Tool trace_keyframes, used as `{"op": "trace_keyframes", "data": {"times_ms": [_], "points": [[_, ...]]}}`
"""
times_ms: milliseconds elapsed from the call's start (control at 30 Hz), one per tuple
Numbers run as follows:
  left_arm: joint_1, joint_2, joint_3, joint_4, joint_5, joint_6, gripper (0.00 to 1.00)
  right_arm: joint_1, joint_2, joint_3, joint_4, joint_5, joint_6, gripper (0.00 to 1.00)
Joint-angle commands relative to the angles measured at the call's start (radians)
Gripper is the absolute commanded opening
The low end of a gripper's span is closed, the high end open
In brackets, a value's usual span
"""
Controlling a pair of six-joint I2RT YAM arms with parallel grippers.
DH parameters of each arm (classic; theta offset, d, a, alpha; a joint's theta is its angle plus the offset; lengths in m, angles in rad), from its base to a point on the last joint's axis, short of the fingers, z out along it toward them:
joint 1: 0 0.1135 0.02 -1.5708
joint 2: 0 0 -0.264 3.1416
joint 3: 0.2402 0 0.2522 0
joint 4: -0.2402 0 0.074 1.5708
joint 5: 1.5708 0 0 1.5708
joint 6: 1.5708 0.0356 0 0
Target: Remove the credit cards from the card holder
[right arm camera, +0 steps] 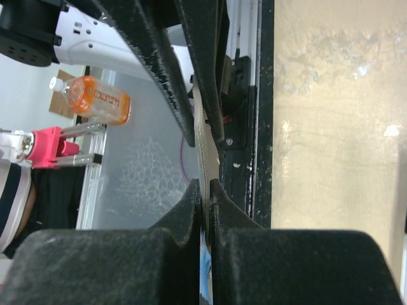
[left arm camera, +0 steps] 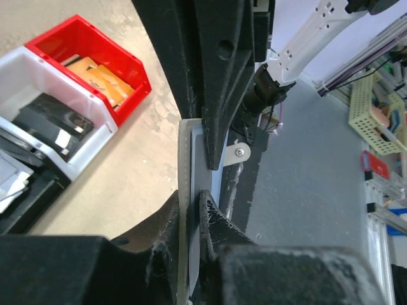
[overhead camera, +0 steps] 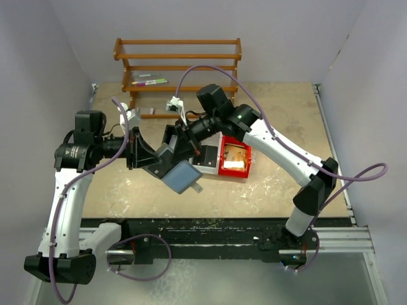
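Mid-frame above table (overhead camera: 280,184), both arms meet. Red bin (overhead camera: 233,171) just right of them, orange-tan contents, cards or not unclear. Card holder (overhead camera: 182,176) aloft, off table, pinched edge-on by left gripper (left arm camera: 192,202). Right gripper (right arm camera: 205,188) clamped tight on thin tan strip (right arm camera: 206,143): card or holder flap, cannot tell. No card seen free of holder; extraction looks underway, nothing out yet.
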Motion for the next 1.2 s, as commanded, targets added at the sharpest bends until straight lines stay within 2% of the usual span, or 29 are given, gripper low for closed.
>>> {"op": "trace_keyframes", "data": {"times_ms": [0, 167, 233, 300, 367, 400, 467, 533, 600, 667, 700, 800, 833, 900, 933, 967, 1000, 1067, 1167], "points": [[-0.012, 0.005, -0.046, 0.000, 0.073, 0.040, 0.14, 0.001, -0.021, 0.067, -0.072, -0.008, -0.051, 0.00], [-0.019, 0.004, -0.081, 0.026, 0.133, -0.005, 0.08, 0.000, -0.039, 0.037, 0.005, -0.051, -0.001, 0.00], [-0.019, -0.002, -0.090, 0.075, 0.131, -0.062, 0.00, -0.007, -0.057, 0.004, 0.049, -0.082, 0.020, 0.24], [-0.019, -0.011, -0.098, 0.154, 0.112, -0.160, 0.00, -0.026, -0.102, -0.091, 0.179, -0.082, 0.101, 0.41], [-0.019, -0.024, -0.105, 0.243, 0.088, -0.269, 0.00, -0.054, -0.174, -0.255, 0.425, -0.060, 0.258, 0.57], [-0.019, -0.032, -0.110, 0.290, 0.078, -0.328, 0.00, -0.067, -0.215, -0.360, 0.579, -0.042, 0.349, 0.61], [-0.019, -0.051, -0.129, 0.390, 0.060, -0.448, 0.00, -0.075, -0.301, -0.560, 0.952, 0.001, 0.593, 0.64], [-0.019, -0.070, -0.150, 0.490, 0.034, -0.565, 0.00, -0.077, -0.366, -0.702, 1.198, 0.059, 0.695, 0.63], [-0.019, -0.088, -0.167, 0.576, 0.020, -0.671, 0.00, -0.077, -0.398, -0.769, 1.261, 0.098, 0.733, 0.61], [-0.019, -0.098, -0.182, 0.633, 0.016, -0.744, 0.00, -0.077, -0.406, -0.812, 1.301, 0.106, 0.757, 0.54], [-0.020, -0.104, -0.191, 0.658, 0.018, -0.775, 0.00, -0.077, -0.404, -0.824, 1.309, 0.099, 0.772, 0.46], [-0.019, -0.116, -0.211, 0.674, 0.026, -0.795, 0.00, -0.078, -0.403, -0.809, 1.318, 0.050, 0.797, 0.10], [-0.019, -0.119, -0.215, 0.663, 0.034, -0.782, 0.11, -0.077, -0.404, -0.785, 1.286, 0.039, 0.780, 0.01], [-0.019, -0.117, -0.214, 0.616, 0.056, -0.728, 0.36, -0.077, -0.394, -0.704, 1.128, 0.012, 0.700, 0.00], [-0.019, -0.113, -0.215, 0.590, 0.071, -0.699, 0.45, -0.077, -0.382, -0.652, 1.018, -0.007, 0.642, 0.00], [-0.019, -0.105, -0.214, 0.564, 0.084, -0.670, 0.50, -0.078, -0.361, -0.599, 0.882, -0.031, 0.542, 0.00], [-0.019, -0.098, -0.214, 0.541, 0.102, -0.643, 0.53, -0.077, -0.340, -0.540, 0.723, -0.049, 0.469, 0.00], [-0.019, -0.083, -0.212, 0.486, 0.139, -0.572, 0.56, -0.077, -0.286, -0.428, 0.524, -0.062, 0.348, 0.00], [-0.019, -0.057, -0.200, 0.391, 0.184, -0.459, 0.56, -0.077, -0.235, -0.325, 0.307, -0.067, 0.235, 0.00]]}}
